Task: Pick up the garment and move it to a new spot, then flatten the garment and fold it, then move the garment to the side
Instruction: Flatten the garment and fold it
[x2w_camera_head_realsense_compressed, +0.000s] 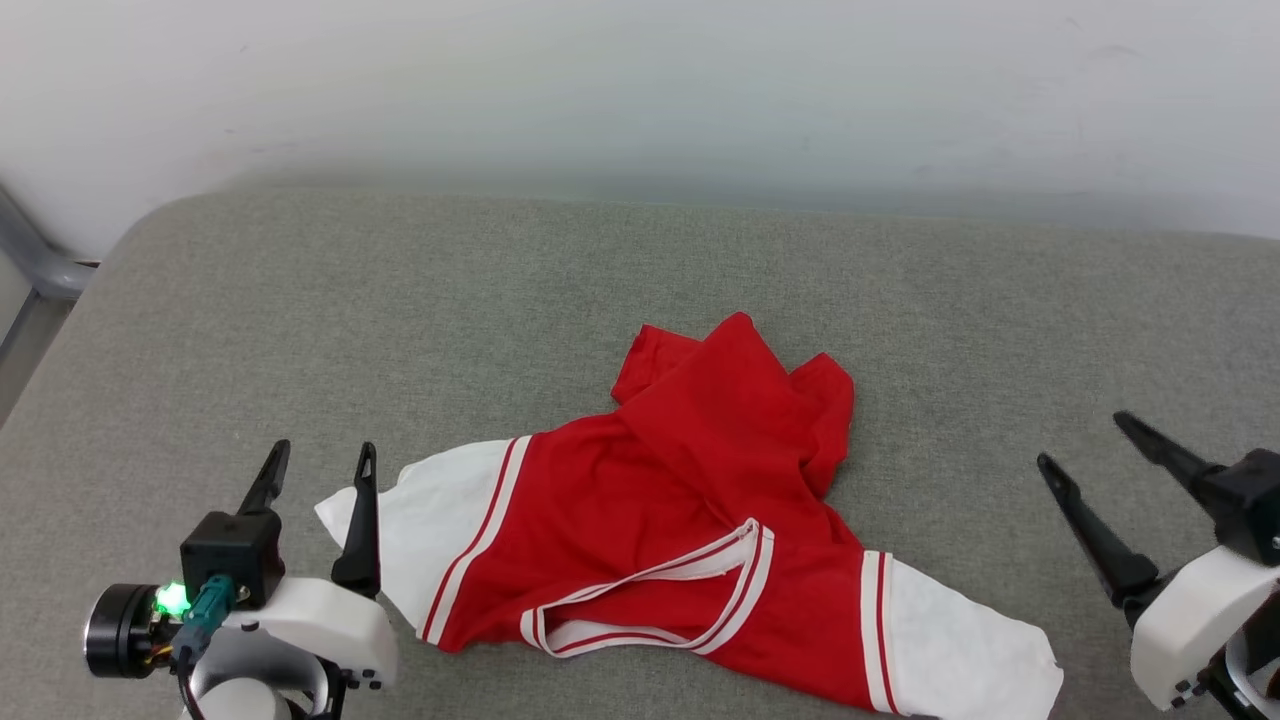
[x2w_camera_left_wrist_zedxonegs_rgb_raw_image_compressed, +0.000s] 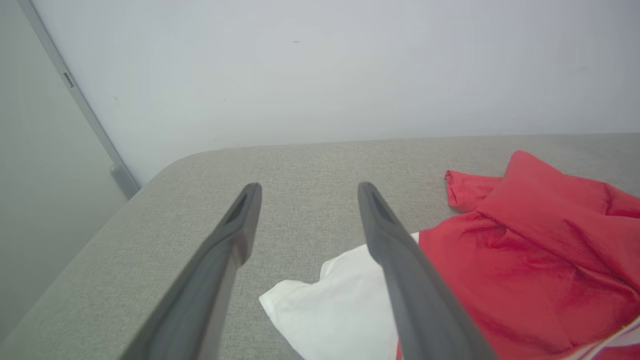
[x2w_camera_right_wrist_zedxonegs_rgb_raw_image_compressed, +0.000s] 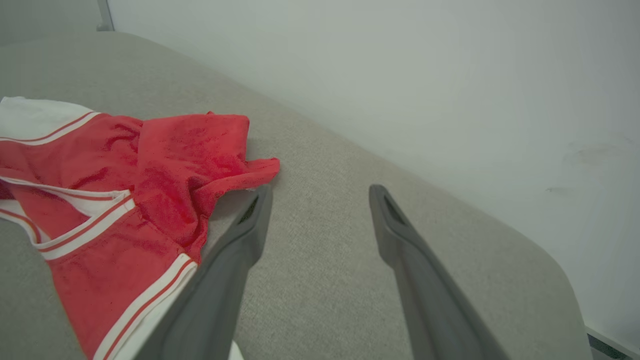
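The grey fabric-covered bench (x2w_camera_head_realsense_compressed: 500, 300) carries the crumpled red jersey garment (x2w_camera_head_realsense_compressed: 640, 520) with white short sleeves and red-white striped trim, lying mid-bench toward the near edge. The left tool (x2w_camera_head_realsense_compressed: 325, 447), fingers spread and released, sits just beside the garment's left sleeve tip. The right tool (x2w_camera_head_realsense_compressed: 1083, 440), likewise spread and empty, stands apart on the right.

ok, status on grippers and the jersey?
Left gripper open, empty. Right gripper open, empty. Garment crumpled, unfolded, between them on grey cushion. Nothing in the way.
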